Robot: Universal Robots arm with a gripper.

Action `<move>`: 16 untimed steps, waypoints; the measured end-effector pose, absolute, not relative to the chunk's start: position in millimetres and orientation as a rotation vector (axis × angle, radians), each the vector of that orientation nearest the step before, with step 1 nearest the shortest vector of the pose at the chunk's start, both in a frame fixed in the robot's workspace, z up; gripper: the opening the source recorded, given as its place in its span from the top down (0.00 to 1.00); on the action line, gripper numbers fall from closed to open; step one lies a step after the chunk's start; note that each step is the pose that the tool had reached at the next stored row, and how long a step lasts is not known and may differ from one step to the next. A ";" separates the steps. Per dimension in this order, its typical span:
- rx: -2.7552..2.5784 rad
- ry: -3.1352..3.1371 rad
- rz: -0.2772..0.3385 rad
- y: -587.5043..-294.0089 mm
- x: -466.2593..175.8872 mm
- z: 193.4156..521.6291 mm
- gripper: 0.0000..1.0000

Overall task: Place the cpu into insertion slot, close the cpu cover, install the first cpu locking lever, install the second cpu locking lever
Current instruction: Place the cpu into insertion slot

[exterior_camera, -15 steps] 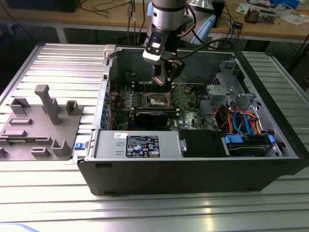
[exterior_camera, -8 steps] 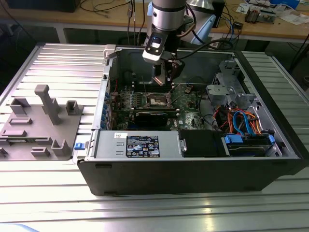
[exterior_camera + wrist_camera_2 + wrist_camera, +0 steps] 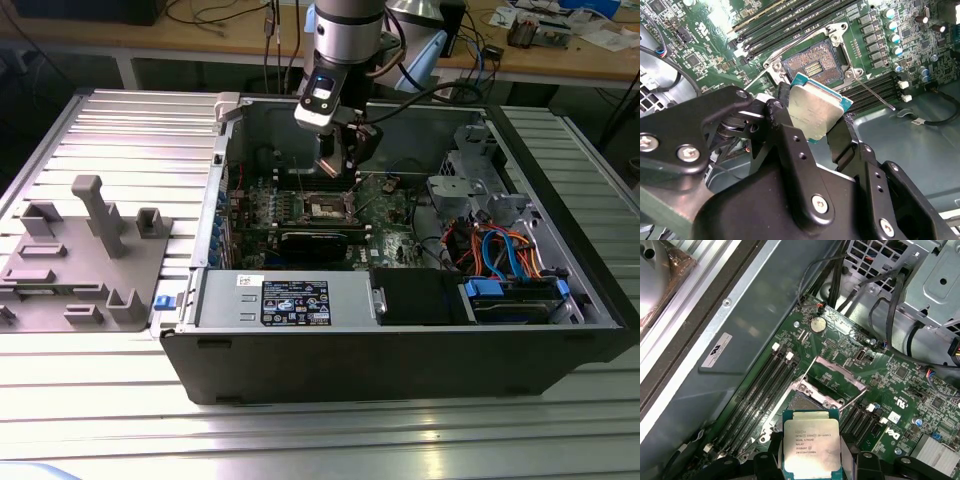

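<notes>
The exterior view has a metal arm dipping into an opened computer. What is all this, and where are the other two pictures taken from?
That is a robot arm with a two-fingered hand at its end. The exterior view comes from a camera standing off the arm. Both wrist views come from cameras riding near the hand. An open computer case lies on a ribbed metal table, with a grey plastic holder at the exterior view's left. The hand grips a cpu by its edges, held above the insertion slot on the green motherboard, not yet seated.
</notes>
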State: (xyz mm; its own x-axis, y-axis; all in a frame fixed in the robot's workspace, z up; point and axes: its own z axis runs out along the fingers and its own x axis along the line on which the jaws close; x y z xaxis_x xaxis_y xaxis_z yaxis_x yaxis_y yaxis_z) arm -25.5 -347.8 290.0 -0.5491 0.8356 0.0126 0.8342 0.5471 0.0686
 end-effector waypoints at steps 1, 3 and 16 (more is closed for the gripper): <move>1.489 2.740 0.103 -347.8 -25.5 289.8 0.46; 1.499 2.732 0.097 -347.8 -25.5 289.6 0.46; 1.507 2.726 0.095 -347.8 -25.5 289.2 0.46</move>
State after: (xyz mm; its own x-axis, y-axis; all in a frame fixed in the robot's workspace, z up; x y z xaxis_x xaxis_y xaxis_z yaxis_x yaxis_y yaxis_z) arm -25.5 -347.8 289.2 -0.5322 0.8466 0.0074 0.8451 0.5307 0.0653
